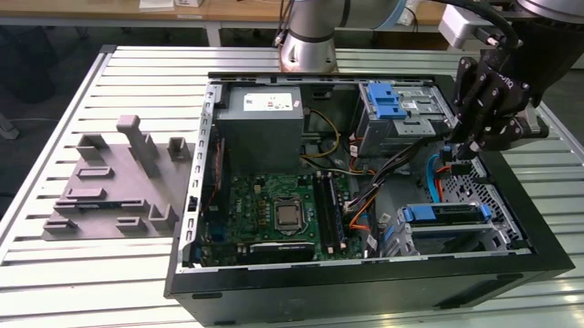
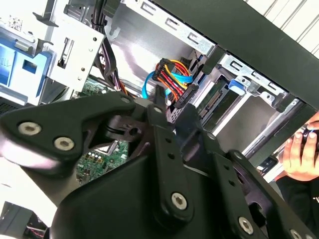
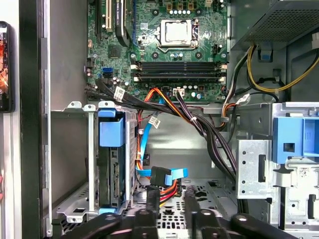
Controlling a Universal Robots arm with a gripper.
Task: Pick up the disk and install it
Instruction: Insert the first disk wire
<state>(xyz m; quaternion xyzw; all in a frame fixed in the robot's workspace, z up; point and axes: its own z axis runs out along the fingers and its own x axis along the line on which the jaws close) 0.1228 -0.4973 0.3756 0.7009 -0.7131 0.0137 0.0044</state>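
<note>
Looking at one computer case (image 1: 365,287), side panel off, flat on one slatted table (image 1: 55,287).

Contents of the case, counted:
- one grey power-supply box (image 1: 264,133) at the case end nearest the arm base (image 1: 306,41)
- one motherboard (image 1: 260,205) on the case floor, with one CPU socket (image 1: 288,214) and four memory slots (image 3: 179,71)
- two metal drive cages

Upper cage (image 1: 415,126) at the same case end as the power-supply box, toward the exterior view's right, capped by one blue latch bracket (image 1: 388,102). Lower cage (image 1: 466,239) in the opposite case corner, also on the exterior view's right.

Contents of the lower cage: one disk (image 1: 444,214), seated in its slot, blue handle at the cage's open side. Same disk (image 3: 117,169) edge-on in the first wrist view.

Seeing the gripper (image 1: 463,156) down inside the case, between the two cages, close to the case wall on the exterior view's right. Closing on one black cable plug (image 2: 177,104), going by both wrist views, still part-open. Running off that cable plug (image 3: 158,178): one wire bundle (image 2: 172,69) in red, yellow and orange, and one blue data cable (image 3: 143,149). Cable plug near the lower cage, apart from the disk.

Outside the case: one grey fixture plate (image 1: 114,184) on the table, on the exterior view's left. One hand (image 2: 299,149) past the case rim in the second wrist view.
</note>
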